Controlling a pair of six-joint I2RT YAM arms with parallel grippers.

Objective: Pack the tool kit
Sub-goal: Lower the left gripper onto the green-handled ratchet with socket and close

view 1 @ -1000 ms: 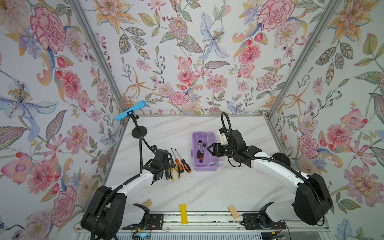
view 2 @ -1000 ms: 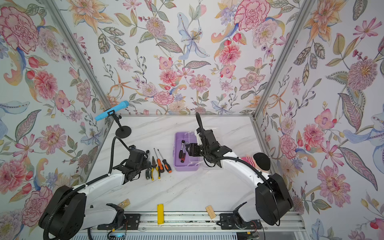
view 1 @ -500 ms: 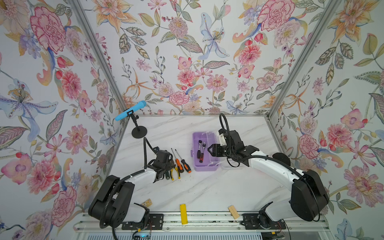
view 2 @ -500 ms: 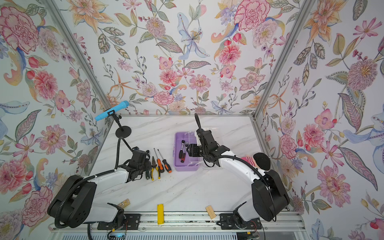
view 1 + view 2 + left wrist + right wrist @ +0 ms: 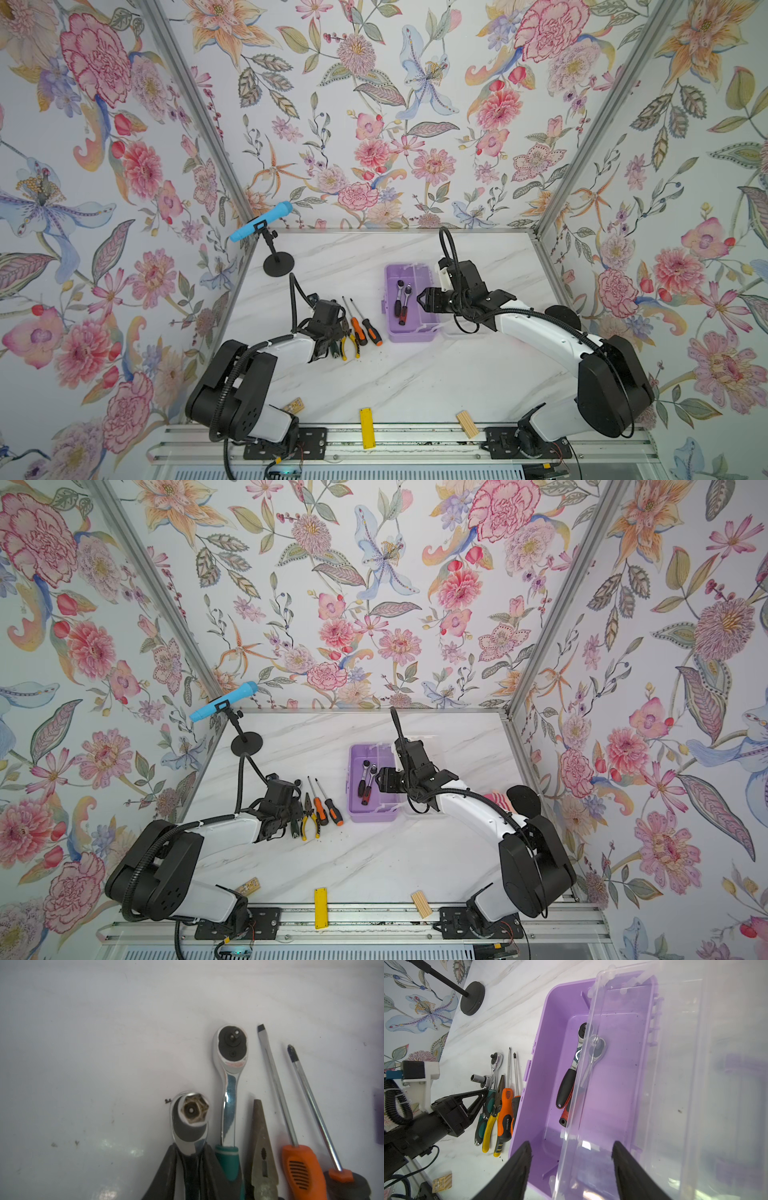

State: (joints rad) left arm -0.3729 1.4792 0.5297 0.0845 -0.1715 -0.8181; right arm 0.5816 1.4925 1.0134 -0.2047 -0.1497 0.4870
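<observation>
left gripper [image 5: 190,1148] has settled lower beside the open lilac case [image 5: 409,334], fingers [image 5: 166,1167] narrowed about the socket-tipped ratchet [image 5: 191,1118], grip unclear; right gripper [image 5: 571,1144] hovers over the case, half-spread, empty.

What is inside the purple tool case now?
Two ratchets lie in the lilac base: one black-handled, one red-handled. The open clear lid overlaps the red one's head in the right wrist view. In both top views the right gripper hides part of the base.

At nine o'clock from the case [image 5: 409,336], the socketed ratchet's [image 5: 190,1120] handle disappears between the left gripper's [image 5: 190,1153] fingers, maybe pinched; the pliers' [image 5: 262,1142] handles run off-frame.
</observation>
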